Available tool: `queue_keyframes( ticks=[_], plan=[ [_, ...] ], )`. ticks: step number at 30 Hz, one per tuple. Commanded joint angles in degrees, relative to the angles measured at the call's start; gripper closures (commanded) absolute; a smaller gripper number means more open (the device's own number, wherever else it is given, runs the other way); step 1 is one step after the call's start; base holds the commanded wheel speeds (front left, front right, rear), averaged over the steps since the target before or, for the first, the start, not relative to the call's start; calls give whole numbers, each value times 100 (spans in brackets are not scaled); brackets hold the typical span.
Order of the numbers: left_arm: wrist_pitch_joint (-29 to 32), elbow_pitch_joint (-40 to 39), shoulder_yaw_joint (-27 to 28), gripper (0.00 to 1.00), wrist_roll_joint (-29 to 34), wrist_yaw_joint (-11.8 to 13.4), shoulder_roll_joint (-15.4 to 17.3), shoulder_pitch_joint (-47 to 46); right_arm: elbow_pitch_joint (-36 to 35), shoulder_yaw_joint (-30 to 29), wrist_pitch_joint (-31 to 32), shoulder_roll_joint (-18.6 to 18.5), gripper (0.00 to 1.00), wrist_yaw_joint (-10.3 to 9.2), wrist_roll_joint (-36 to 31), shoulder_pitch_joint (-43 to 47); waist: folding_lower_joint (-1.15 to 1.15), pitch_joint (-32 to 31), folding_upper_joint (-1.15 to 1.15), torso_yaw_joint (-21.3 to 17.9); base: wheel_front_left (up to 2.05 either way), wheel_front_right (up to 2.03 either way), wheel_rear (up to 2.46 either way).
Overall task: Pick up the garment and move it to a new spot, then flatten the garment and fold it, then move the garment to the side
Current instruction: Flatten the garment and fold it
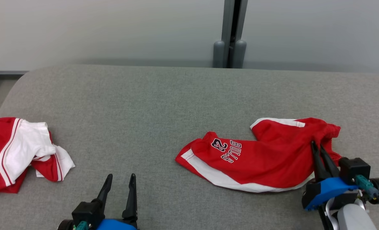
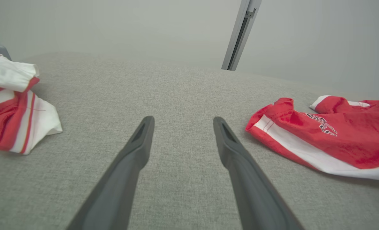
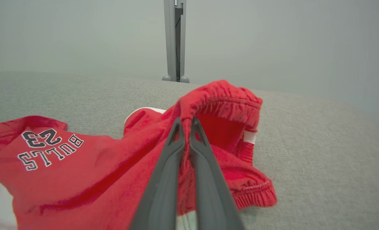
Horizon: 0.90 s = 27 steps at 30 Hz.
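- While the red shorts are lying at four o'clock on the desk in the head view, the right end effector is pinching their waistband.
- Left wrist view: the left end effector is hovering, spread.
- Right wrist view: the fingers are squeezing the waistband.

Grey table: red shorts, red-white garment

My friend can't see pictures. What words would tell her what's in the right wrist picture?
The right pincer is shut on the bunched waistband of red shorts lying on a grey table. The shorts say BULLS 23 in dark letters, upside down here. Behind stand a pale wall and a grey post.
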Motion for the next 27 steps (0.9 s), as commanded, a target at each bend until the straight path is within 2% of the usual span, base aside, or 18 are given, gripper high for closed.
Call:
queue_keyframes(
  ticks=[1,8,14,15,16,19,24,27],
  plan=[
    [-17,-15,-26,0,32,-23,1,-143,145,-75,-30,-10,100,-2,-69,-223,0,279,0,242,0,0,0],
    [-17,-74,-133,0,56,-84,0,-514,1015,-703,-86,-101,100,-2,-646,-1162,0,798,0,510,0,0,0],
    [-17,-91,-148,0,83,-115,1,-764,1701,-1405,-117,-146,100,-2,-1159,-1786,0,1036,0,501,0,0,0],
    [-17,-81,-167,0,73,-117,0,-803,1790,-1518,-116,-146,62,-2,-1240,-1834,0,1042,0,489,0,0,0],
    [-17,-83,-180,0,49,-116,0,-839,1826,-1591,-122,-137,0,-2,-1306,-1889,0,1040,0,471,0,0,0],
    [-17,-90,-195,0,3,-81,1,-875,1414,-1448,-125,-48,0,-2,-1223,-1852,0,966,0,334,0,0,0],
    [-17,-119,-174,0,-53,-48,0,-839,421,-709,-122,-19,0,-2,-708,-1194,0,809,0,87,0,0,0],
    [-17,-132,-184,0,-51,-45,1,-802,-100,-459,-123,-12,0,-2,-448,-760,0,710,0,-83,0,0,0]
  ],
)
